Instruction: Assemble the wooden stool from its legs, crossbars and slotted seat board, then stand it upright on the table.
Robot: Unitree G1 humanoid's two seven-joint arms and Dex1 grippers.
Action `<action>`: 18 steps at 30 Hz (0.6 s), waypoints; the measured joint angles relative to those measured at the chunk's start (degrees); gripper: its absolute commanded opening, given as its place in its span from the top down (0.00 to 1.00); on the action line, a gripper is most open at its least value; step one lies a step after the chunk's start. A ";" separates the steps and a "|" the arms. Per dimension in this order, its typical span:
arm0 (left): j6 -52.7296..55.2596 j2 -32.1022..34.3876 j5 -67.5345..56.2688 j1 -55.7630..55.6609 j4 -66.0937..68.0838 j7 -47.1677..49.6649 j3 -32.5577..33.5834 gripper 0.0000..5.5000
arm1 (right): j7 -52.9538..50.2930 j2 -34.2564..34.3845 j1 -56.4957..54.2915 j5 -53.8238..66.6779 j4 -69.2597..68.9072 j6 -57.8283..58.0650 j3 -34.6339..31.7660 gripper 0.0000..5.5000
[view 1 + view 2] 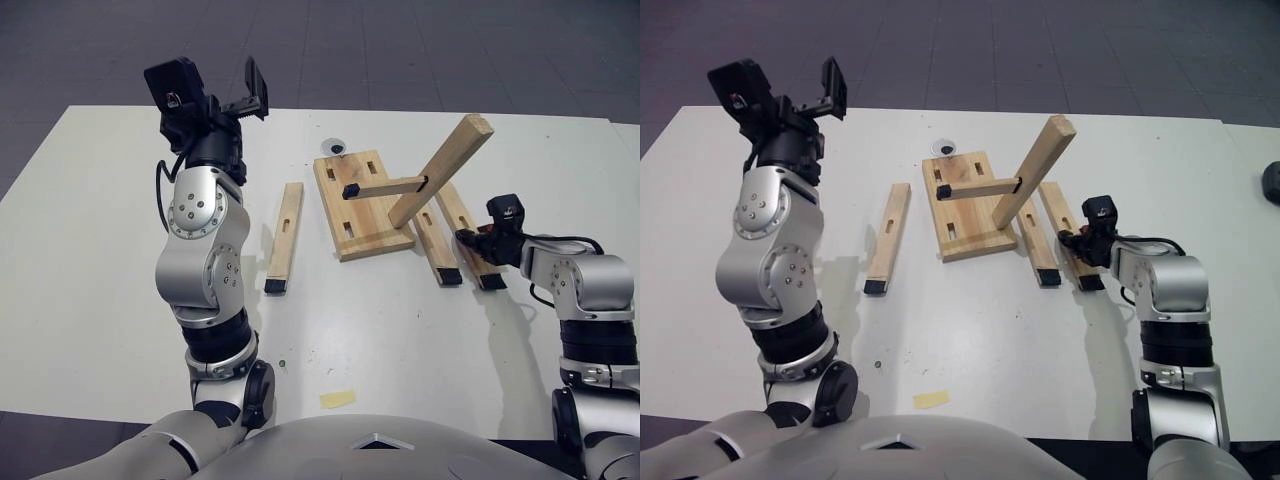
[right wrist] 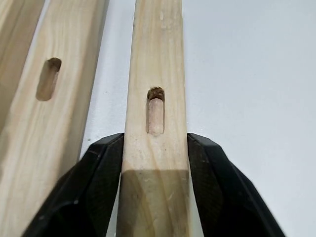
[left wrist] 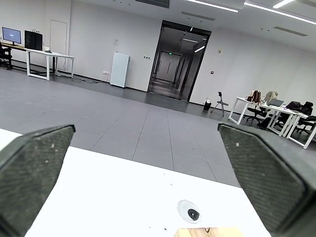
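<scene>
Left tool (image 1: 213,90): gaping, empty, over white counter's (image 1: 100,250) far edge.
Right tool (image 2: 155,142): clamped on pale slotted wooden leg (image 2: 157,64), near right edge.
Pale slotted seat board (image 1: 375,226): flat, far centre.

My silver arms (image 1: 205,260) have black joints, screw-ringed caps (image 1: 190,212), looping cables (image 1: 159,190), a black left gripper (image 3: 145,131) and right gripper (image 2: 155,139).

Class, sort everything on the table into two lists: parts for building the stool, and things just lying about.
Stool parts: seat board; tilted leg on it; crossbar; left leg; inner right leg; outer right leg.

Lying about: yellow scrap near the front edge; round cable port beyond the board.
</scene>
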 measured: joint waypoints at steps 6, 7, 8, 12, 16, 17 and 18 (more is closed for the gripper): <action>-0.05 -0.01 0.00 0.00 0.16 0.37 0.00 0.02 | 1.21 -0.63 -0.58 -1.31 0.57 -0.47 1.43 0.63; -0.07 -0.01 0.00 0.00 0.17 0.46 0.00 0.02 | 1.34 -0.62 -0.58 -1.30 0.79 -0.74 1.25 0.63; -0.08 -0.02 0.00 0.00 0.19 0.54 0.00 0.02 | 1.42 -0.48 -0.62 -1.18 1.23 -0.97 0.71 0.63; -0.22 -0.01 -0.03 0.10 0.33 0.60 0.00 0.02 | 1.66 1.01 -1.79 0.16 1.62 -5.57 -4.77 0.63; -0.47 0.01 -0.16 0.23 0.84 0.49 0.15 0.02 | 1.40 1.44 -6.33 2.03 2.77 -11.66 -10.89 0.63; -0.52 0.03 -0.57 0.23 1.05 0.17 0.45 0.02 | 1.33 1.45 -7.15 2.25 3.06 -13.47 -12.62 0.63; -0.51 0.05 -1.28 0.28 1.17 -0.36 0.75 0.02 | 1.37 1.58 -7.59 2.86 3.10 -15.39 -14.10 0.63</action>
